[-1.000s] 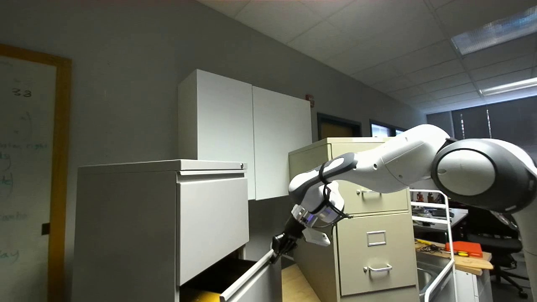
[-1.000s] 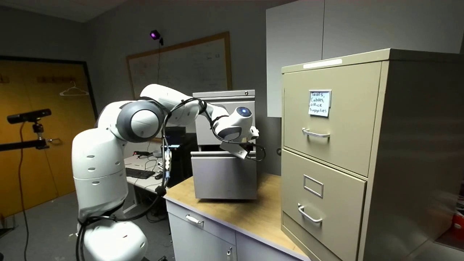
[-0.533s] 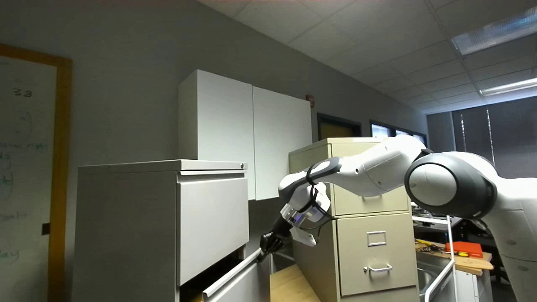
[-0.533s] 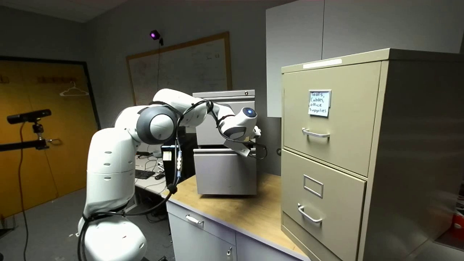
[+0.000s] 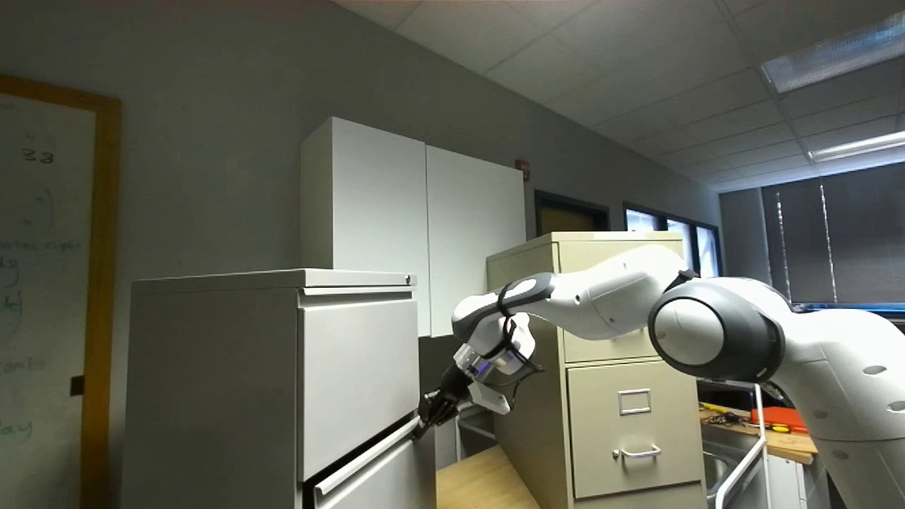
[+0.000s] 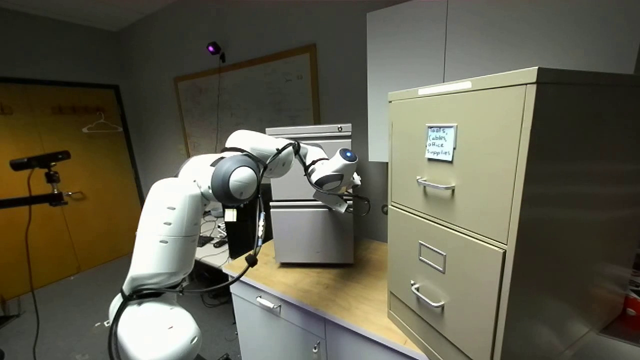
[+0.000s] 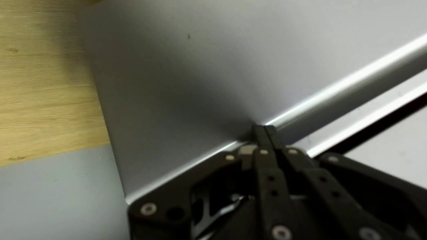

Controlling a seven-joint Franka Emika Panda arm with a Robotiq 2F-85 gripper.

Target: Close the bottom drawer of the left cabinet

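Note:
The left cabinet (image 5: 212, 389) is a pale grey-white box and also shows in an exterior view (image 6: 309, 131). Its bottom drawer (image 5: 385, 477) stands out a little, with a narrow dark gap below the upper front. The drawer's flat front also shows in an exterior view (image 6: 312, 237) and in the wrist view (image 7: 186, 73). My gripper (image 5: 422, 426) is at the drawer's top edge near one end. In the wrist view my gripper (image 7: 265, 127) has its fingers together with nothing between them, the tips against the top lip of the front. The drawer's inside is hidden.
A beige filing cabinet (image 6: 455, 210) with metal handles stands close beside the arm. The grey cabinet rests on a wooden countertop (image 6: 330, 285). A white wall cupboard (image 5: 378, 226) hangs behind. A cable (image 6: 260, 225) hangs from the arm.
The bottom drawer has slid inward and its gap has narrowed; the yellow inside no longer shows. My gripper has moved toward the cabinet with the drawer's edge, staying at its top lip.

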